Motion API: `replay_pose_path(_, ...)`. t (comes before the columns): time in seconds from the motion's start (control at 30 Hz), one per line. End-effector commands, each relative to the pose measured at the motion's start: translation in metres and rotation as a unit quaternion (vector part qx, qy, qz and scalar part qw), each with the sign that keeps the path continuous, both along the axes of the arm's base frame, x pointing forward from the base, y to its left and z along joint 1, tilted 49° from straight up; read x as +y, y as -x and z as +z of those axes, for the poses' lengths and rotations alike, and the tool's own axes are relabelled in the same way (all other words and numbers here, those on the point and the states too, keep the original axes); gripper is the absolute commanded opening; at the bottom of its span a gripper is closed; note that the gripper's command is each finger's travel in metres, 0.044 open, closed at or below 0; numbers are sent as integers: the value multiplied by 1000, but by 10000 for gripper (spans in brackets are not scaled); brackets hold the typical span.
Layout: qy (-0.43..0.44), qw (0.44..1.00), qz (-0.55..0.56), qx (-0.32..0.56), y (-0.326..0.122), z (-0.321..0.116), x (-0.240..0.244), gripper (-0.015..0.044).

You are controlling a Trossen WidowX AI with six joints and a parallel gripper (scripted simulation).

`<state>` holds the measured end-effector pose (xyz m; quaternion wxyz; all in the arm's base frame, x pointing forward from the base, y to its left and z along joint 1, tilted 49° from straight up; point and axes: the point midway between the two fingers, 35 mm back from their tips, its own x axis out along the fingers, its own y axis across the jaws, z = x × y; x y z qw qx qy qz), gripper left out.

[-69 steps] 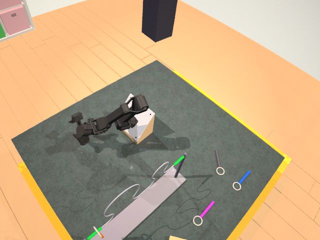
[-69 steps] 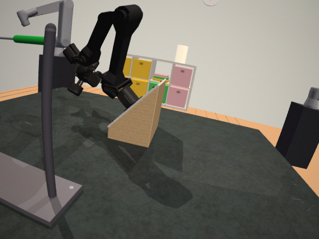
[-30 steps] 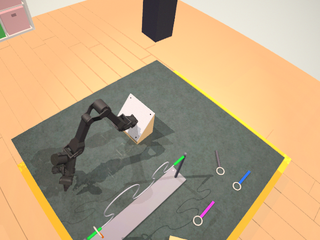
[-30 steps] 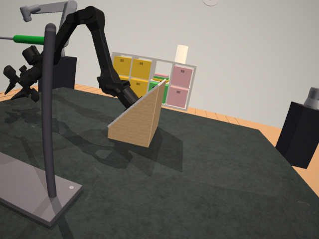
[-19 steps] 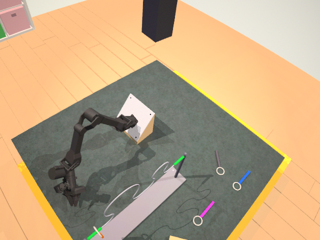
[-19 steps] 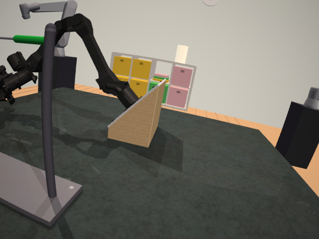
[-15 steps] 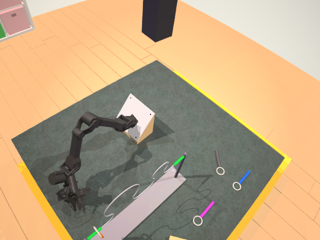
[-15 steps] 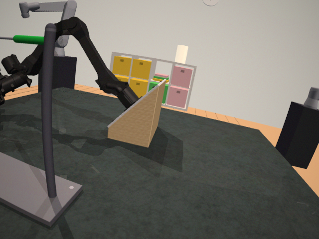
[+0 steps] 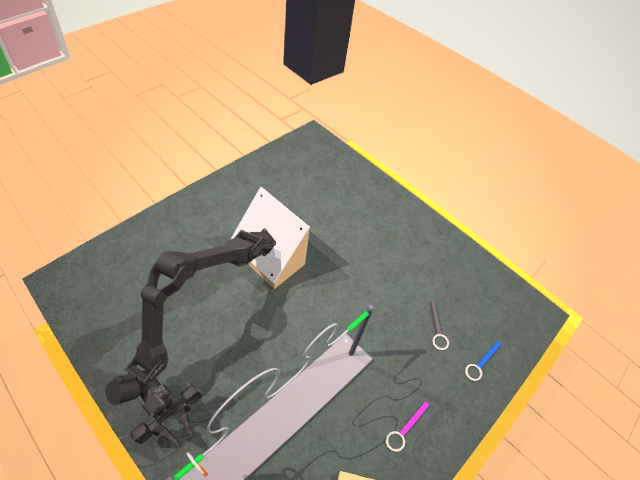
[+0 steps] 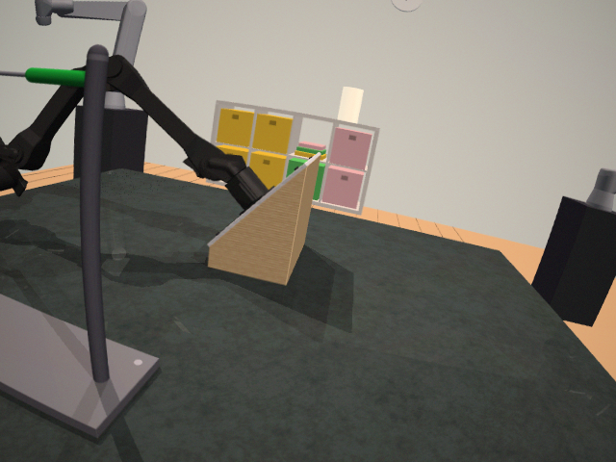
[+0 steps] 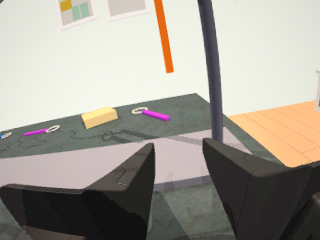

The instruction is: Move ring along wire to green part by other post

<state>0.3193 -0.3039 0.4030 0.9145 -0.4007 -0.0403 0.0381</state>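
The cream ring (image 9: 192, 459) hangs around the near green part (image 9: 180, 472) of the wire, at the bottom of the top view. Its orange handle (image 9: 205, 472) (image 11: 165, 40) hangs down, beside the dark near post (image 11: 212, 75) in the wrist view. The thin grey wire (image 9: 275, 369) (image 10: 12, 73) winds to the far green part (image 9: 358, 320) (image 10: 54, 76) at the far post (image 9: 360, 333) (image 10: 90, 198). My gripper (image 9: 185, 440) (image 11: 178, 147) is partly open and empty, on the arm's side of the wire, short of the handle; its fingertips are out of the exterior view.
The long grey base plate (image 9: 299, 397) (image 10: 39, 363) (image 11: 50, 170) runs under the wire. Beyond it lie loose rings with grey (image 9: 435, 317), blue (image 9: 488, 354) and magenta (image 9: 415, 418) handles, and a yellow block (image 11: 99, 117). The arm stands on a sloped wooden block (image 9: 279, 217) (image 10: 258, 248).
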Motion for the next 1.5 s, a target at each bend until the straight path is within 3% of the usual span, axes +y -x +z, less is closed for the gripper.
replay_pose_path(0.0,36,999,17,-6,-3,6,5,160)
replay_pose_path(0.27,36,999,17,-7,-10,14,2,160)
replay_pose_path(0.53,34,999,17,-10,-49,47,44,160)
replay_pose_path(1.47,33,999,17,-11,-83,51,47,160)
